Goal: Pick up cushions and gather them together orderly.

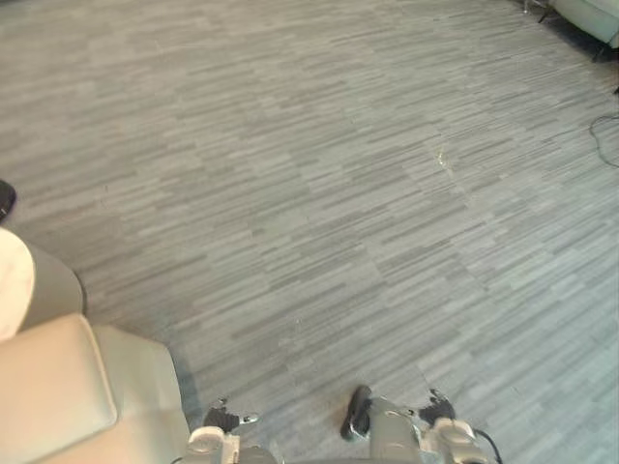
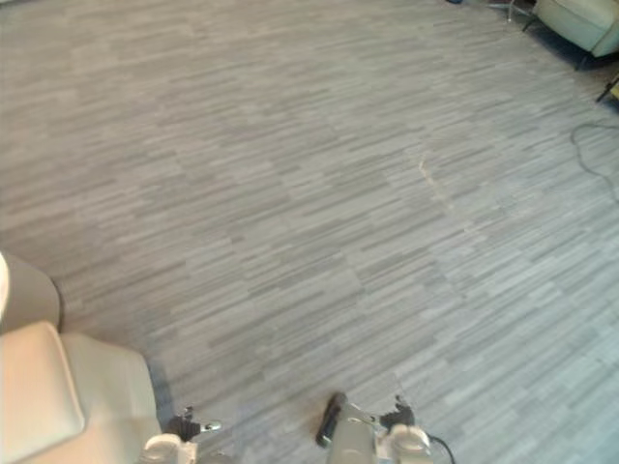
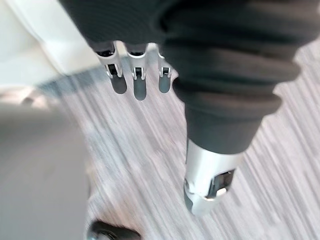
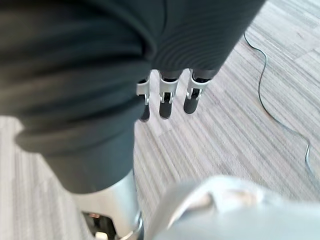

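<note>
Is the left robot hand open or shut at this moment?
Open: the left robot hand hangs with straight fingers, thumb apart, and holds nothing.

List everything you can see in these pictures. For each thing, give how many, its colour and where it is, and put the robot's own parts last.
floor: one, grey wood-look planks, across the whole scene.
cream cushion: one, cream, lower left corner, with a pale grey seat next to it.
cream piece: one, cream, at the left edge behind the cushion; cut off, so I cannot tell what it is.
pale chair: one, off-white on dark legs, far top right corner, partly cut off.
left hand: one, silver fingers with dark tips, straight, holding nothing, above the floor.
right hand: one, same colours, fingers relaxed, holding nothing, above the floor.
</note>
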Controlling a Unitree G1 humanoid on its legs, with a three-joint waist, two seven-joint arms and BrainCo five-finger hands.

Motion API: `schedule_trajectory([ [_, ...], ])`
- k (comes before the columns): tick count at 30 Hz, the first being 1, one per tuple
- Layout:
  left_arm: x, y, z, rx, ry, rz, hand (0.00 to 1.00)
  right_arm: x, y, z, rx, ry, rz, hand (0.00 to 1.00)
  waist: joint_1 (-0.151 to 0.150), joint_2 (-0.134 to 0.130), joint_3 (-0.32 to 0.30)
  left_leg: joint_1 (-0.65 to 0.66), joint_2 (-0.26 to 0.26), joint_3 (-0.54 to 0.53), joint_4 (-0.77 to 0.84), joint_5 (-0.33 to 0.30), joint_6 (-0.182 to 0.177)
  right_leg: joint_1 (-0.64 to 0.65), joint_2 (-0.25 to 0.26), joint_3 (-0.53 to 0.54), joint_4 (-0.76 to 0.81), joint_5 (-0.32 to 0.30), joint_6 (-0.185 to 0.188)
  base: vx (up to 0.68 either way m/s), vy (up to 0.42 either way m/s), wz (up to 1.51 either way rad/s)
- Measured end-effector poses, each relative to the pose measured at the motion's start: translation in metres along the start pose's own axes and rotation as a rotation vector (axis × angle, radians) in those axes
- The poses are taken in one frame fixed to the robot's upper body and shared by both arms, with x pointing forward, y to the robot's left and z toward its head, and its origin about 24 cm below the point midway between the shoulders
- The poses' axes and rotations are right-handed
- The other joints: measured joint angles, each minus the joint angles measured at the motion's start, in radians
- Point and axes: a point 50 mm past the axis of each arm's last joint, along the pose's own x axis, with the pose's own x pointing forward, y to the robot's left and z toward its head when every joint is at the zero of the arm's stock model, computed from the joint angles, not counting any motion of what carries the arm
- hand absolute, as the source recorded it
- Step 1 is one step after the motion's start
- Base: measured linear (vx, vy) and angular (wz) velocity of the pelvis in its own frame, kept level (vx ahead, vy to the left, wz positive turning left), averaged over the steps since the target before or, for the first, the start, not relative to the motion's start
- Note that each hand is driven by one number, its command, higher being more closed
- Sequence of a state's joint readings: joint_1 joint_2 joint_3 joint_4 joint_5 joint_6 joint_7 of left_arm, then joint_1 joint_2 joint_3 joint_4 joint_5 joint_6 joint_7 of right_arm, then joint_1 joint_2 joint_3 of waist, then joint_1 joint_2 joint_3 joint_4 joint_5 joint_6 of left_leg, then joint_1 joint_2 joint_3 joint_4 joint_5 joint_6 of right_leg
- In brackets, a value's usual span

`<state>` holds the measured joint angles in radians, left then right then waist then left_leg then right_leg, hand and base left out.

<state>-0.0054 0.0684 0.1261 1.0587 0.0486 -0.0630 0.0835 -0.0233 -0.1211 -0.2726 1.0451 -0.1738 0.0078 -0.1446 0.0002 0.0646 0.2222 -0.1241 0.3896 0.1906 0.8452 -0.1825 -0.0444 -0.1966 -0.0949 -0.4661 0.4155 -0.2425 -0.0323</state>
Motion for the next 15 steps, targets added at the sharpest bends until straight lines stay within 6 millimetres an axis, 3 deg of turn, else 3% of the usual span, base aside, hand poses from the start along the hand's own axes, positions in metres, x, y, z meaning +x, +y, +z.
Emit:
schedule_trajectory([
  [2,0.001,0.000,0.007,-0.012,-0.031,0.003,0.00,-0.001,0.004,-0.005,0.022,0.024,-0.001,0.00,0.010,-0.009,0.012,-0.074,-0.063,-0.095,0.150,-0.074,-0.067,0.103,0.054,0.053,-0.053,-0.023,-0.033,0.39,-0.294,-0.92],
  [4,0.000,-0.003,0.014,-0.016,-0.066,-0.004,0.00,-0.002,0.009,-0.005,0.038,0.027,0.009,0.00,0.026,-0.029,0.022,-0.134,-0.148,-0.087,0.092,-0.107,-0.054,0.190,0.084,0.130,-0.128,-0.023,-0.034,0.46,-0.275,-1.16],
  [7,0.000,-0.010,0.022,-0.035,-0.102,-0.021,0.00,-0.002,0.012,-0.001,0.105,0.023,0.001,0.00,0.043,-0.030,0.023,-0.218,-0.265,-0.125,-0.146,-0.109,-0.049,0.253,0.109,0.226,-0.196,-0.023,-0.034,0.38,-0.066,-1.04],
  [8,0.000,-0.012,0.024,-0.038,-0.108,-0.025,0.00,-0.002,0.013,-0.001,0.119,0.028,-0.001,0.00,0.047,-0.033,0.024,-0.226,-0.307,-0.163,-0.269,-0.090,-0.057,0.274,0.111,0.257,-0.221,-0.023,-0.033,0.45,0.047,-1.02],
  [9,0.000,-0.014,0.026,-0.040,-0.112,-0.030,0.00,-0.002,0.015,-0.002,0.123,0.031,0.002,0.00,0.056,-0.035,0.025,-0.226,-0.351,-0.206,-0.447,-0.026,-0.055,0.312,0.113,0.304,-0.260,-0.027,-0.025,0.56,0.089,-1.31],
  [10,0.000,-0.014,0.027,-0.040,-0.114,-0.029,0.00,-0.004,0.019,-0.004,0.128,0.036,0.007,0.00,0.062,-0.046,0.026,-0.220,-0.368,-0.214,-0.511,0.088,-0.037,0.348,0.110,0.352,-0.284,-0.037,-0.008,0.47,0.086,-1.15],
  [11,0.000,-0.013,0.026,-0.038,-0.111,-0.028,0.00,-0.004,0.020,-0.005,0.130,0.039,0.011,0.00,0.064,-0.049,0.020,-0.212,-0.370,-0.212,-0.518,0.127,-0.036,0.354,0.108,0.368,-0.288,-0.042,0.001,0.52,0.098,-0.90],
  [12,0.001,-0.009,0.027,-0.024,-0.113,-0.020,0.00,-0.007,0.029,-0.006,0.144,0.039,0.029,0.00,0.054,-0.076,0.002,-0.199,-0.389,-0.189,-0.496,0.117,0.007,0.360,0.080,0.402,-0.291,-0.053,0.020,0.53,0.089,-0.52],
  [15,0.002,-0.006,0.028,-0.010,-0.116,-0.015,0.00,-0.010,0.033,-0.014,0.175,0.058,0.033,0.00,0.061,-0.100,0.001,-0.163,-0.368,-0.121,-0.423,0.011,0.030,0.308,0.065,0.452,-0.103,-0.066,0.048,0.54,0.121,-0.71],
])
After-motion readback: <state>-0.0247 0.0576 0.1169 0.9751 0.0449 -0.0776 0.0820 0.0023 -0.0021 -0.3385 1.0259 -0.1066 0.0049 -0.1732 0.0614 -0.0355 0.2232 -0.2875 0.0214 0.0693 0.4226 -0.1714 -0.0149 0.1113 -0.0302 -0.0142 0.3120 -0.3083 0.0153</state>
